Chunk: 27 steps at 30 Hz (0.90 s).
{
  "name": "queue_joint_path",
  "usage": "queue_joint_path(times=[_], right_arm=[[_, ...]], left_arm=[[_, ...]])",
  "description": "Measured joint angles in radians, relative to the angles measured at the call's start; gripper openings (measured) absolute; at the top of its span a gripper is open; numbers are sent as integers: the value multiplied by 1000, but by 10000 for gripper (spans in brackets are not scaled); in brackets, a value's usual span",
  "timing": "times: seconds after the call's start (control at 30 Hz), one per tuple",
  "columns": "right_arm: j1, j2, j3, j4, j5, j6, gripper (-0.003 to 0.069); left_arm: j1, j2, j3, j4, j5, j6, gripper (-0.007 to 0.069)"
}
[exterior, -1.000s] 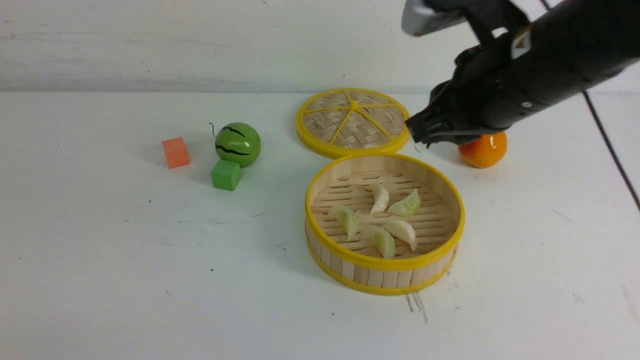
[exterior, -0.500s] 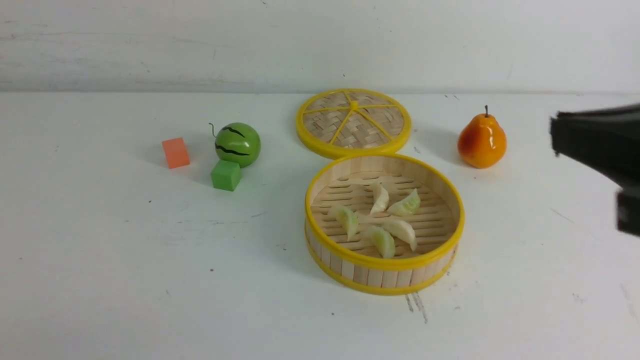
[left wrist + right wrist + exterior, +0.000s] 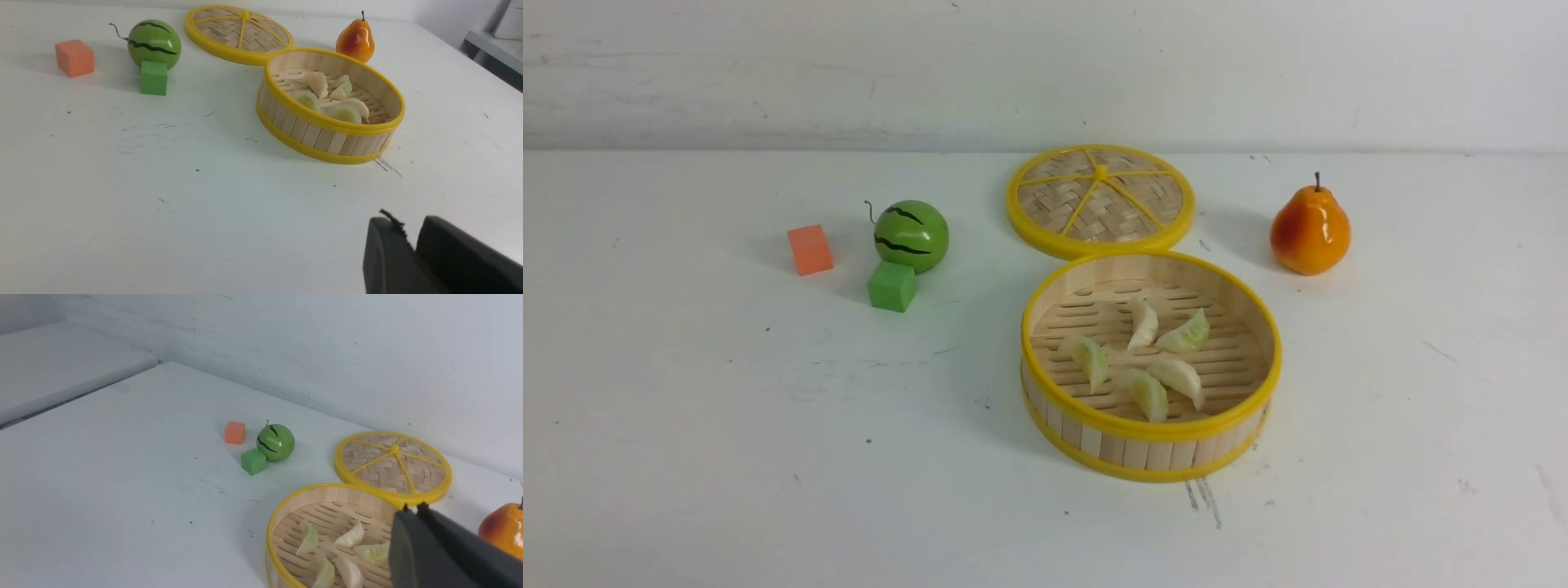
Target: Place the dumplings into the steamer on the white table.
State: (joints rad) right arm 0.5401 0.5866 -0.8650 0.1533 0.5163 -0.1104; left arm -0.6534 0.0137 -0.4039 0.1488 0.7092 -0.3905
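Dumplings [image 3: 349, 537] inside steamer [image 3: 310, 492], apart from closed right gripper [image 3: 410, 507].

Bright, even light — soft shadows fall left of the steamer [image 3: 1152, 453]. Small glare on the pear [image 3: 1311, 237].

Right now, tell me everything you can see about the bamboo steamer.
The steamer is a round, shallow basket of pale bamboo slats with yellow rims top and bottom and a slatted floor. It sits upright and uncovered on the white table, just in front of its lid. Five dumplings lie on its floor.
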Motion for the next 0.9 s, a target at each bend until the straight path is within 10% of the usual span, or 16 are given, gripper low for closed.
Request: queue_joint_path(times=[0.47,0.9], right_arm=[[-39,-141,297,-195,-161,116,-22],[-543,-586,833,-170,-277,228,-22]], left_arm=[[0,0,0,4,6,0,112],[0,0,0,4,10,0,118]])
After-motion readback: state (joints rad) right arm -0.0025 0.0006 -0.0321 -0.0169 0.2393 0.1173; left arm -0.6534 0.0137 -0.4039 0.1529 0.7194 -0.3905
